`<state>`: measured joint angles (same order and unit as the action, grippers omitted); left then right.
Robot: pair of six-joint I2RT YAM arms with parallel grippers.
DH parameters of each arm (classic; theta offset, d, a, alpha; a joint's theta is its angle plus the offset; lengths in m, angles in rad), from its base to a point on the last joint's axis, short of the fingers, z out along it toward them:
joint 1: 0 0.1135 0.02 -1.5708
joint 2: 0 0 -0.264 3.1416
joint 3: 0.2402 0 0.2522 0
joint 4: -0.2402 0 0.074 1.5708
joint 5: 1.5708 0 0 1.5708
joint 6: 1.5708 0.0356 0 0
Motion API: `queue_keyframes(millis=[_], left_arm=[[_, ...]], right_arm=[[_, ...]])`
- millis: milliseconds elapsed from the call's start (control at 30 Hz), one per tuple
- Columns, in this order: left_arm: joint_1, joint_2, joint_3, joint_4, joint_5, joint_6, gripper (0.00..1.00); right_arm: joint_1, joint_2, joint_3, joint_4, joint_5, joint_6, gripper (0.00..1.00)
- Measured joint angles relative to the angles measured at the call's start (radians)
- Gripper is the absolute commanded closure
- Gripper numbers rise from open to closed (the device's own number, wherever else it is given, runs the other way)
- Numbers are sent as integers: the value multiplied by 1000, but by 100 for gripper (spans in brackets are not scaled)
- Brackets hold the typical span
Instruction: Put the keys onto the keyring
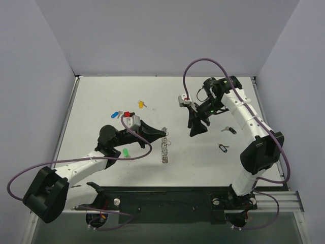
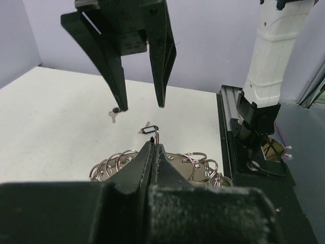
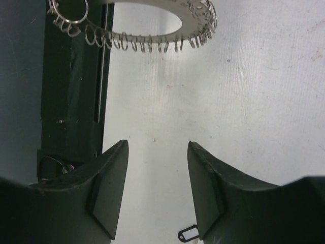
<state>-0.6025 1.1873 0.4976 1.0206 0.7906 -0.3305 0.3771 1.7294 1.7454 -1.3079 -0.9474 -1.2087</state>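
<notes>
The keyring, a silver ring edged with many small wire loops, is held on edge above the table at its middle. My left gripper is shut on its upper rim; in the left wrist view the closed tips pinch one loop, with the keyring spreading behind them. My right gripper hangs open and empty just right of the ring, facing the keyring. Keys lie loose on the table: yellow, red, blue and green, all to the left.
Two black-tagged keys lie right of centre; one black-tagged key shows under my right fingers. Grey walls close the table on three sides. The black base rail runs along the near edge.
</notes>
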Motion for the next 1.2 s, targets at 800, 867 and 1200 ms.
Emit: queue_keyframes(millis=[800, 867, 1200], left_arm=[[126, -252, 73, -552, -42, 212, 100], [122, -278, 68, -579, -54, 238, 100], [94, -349, 62, -688, -113, 356, 100]], right_arm=[[-549, -304, -566, 324, 230, 422, 57], [-533, -323, -629, 383, 285, 457, 57], [-369, -382, -844, 694, 554, 607, 57]])
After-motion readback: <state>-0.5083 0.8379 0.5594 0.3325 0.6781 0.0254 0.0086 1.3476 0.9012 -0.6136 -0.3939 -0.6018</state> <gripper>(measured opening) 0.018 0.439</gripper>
